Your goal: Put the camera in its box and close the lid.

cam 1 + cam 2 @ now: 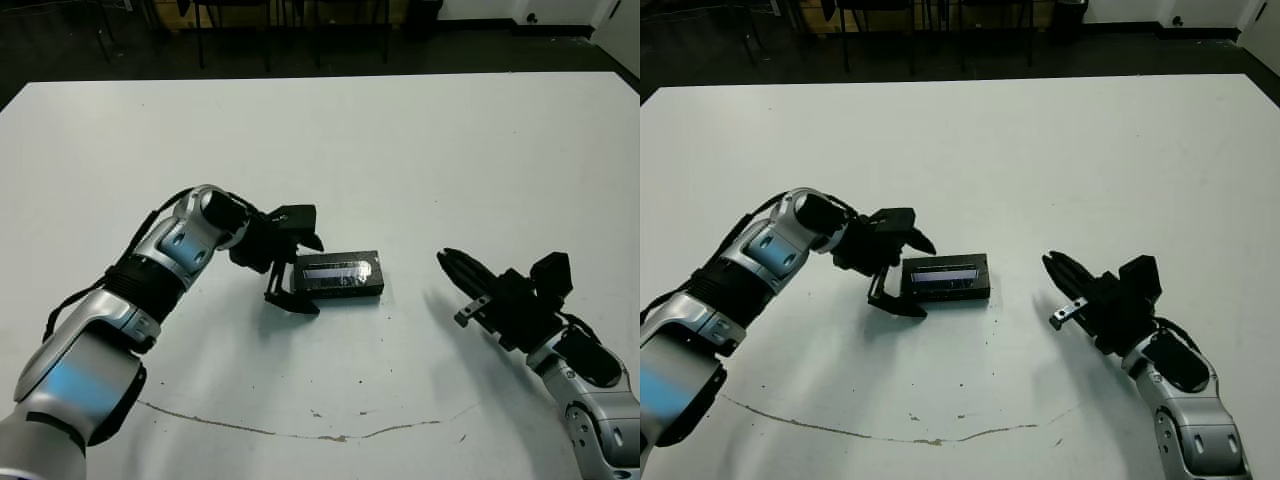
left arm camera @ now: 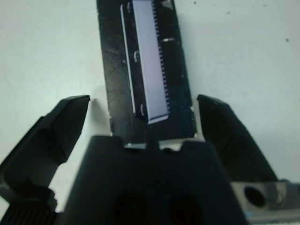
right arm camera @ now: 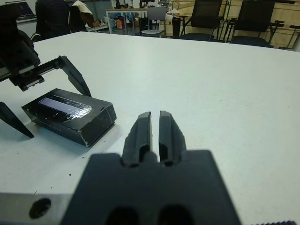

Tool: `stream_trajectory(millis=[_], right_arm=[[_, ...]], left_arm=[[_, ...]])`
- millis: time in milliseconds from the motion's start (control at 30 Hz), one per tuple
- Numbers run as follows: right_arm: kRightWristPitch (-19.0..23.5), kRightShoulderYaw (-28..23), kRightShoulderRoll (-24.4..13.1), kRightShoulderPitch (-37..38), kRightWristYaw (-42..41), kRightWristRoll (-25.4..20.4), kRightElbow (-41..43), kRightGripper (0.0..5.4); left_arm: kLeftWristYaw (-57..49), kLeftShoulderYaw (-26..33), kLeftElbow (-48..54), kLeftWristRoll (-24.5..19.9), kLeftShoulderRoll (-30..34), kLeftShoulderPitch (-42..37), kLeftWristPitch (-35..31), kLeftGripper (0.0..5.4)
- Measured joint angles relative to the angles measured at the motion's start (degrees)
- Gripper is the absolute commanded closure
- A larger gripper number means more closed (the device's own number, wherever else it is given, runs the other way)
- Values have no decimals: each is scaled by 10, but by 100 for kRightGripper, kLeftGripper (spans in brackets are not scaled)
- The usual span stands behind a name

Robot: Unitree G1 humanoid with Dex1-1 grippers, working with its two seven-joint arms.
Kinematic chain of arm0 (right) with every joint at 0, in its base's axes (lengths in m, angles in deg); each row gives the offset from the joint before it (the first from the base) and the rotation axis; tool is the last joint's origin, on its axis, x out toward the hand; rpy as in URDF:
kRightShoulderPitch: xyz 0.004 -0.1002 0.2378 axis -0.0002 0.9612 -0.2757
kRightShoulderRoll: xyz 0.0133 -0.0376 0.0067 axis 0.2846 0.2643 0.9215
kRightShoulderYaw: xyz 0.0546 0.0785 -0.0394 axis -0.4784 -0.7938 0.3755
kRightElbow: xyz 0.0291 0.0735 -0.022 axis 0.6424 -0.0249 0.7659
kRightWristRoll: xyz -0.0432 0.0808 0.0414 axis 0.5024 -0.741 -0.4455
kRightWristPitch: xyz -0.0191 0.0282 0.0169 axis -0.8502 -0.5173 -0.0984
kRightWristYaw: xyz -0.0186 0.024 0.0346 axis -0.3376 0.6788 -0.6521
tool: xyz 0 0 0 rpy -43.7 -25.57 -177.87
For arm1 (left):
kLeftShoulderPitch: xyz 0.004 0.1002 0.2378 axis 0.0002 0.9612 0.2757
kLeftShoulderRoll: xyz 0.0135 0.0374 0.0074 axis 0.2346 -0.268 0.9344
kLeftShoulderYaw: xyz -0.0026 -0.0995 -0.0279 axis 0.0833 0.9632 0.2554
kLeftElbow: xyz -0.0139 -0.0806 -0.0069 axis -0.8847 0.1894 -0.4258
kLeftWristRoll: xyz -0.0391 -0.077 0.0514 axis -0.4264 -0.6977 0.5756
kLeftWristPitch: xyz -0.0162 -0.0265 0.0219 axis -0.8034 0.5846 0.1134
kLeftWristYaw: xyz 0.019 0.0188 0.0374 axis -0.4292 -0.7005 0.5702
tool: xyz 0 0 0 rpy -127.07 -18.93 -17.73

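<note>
On the white surface (image 1: 400, 150), the flat black rectangular lid with its glossy silvery strip (image 1: 340, 272) sat closed on the shallow black box (image 3: 70, 123). The left gripper (image 1: 297, 270) stood at its near end, fingers spread wide to either side. The right gripper (image 1: 458, 272) rested well apart, fingers together.

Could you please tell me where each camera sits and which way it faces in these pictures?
Head stereo pair: looks forward and down at the white table; both arms show, with the closed box, lid on top, between them.
Left wrist: looks along the open left pincer, whose fingers straddle the lid's end.
Right wrist: looks along the shut right pincer, across the table toward chairs.
Shared: all show the lidded box.
</note>
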Motion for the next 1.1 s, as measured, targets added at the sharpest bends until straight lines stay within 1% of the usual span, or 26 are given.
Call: stream_trajectory(millis=[167,300,467,700,833,900,1000,1067,1100], right_arm=[[-1,0,0,0,0,0,0,540],[0,1,1,2,6,0,3,540],[-7,1,1,2,5,0,-1,540],[-5,3,1,4,9,1,2,540],[-5,6,1,4,12,1,4,540],[-5,7,2,4,12,1,4,540],[-4,9,3,4,13,0,4,540],[2,11,5,4,16,0,7,540],[5,12,6,4,20,1,9,540]], left_arm=[[1,8,-5,-8,4,7,0,1],[10,19,5,-13,24,19,1,1],[10,40,38,-16,67,50,22,1],[9,76,93,-21,139,97,27,1],[2,103,123,-28,174,126,9,1],[-21,124,147,-30,189,144,5,1],[-79,179,192,-49,191,159,-1,9],[-152,223,246,-62,174,175,-28,29],[-198,244,277,-70,155,186,-41,44]])
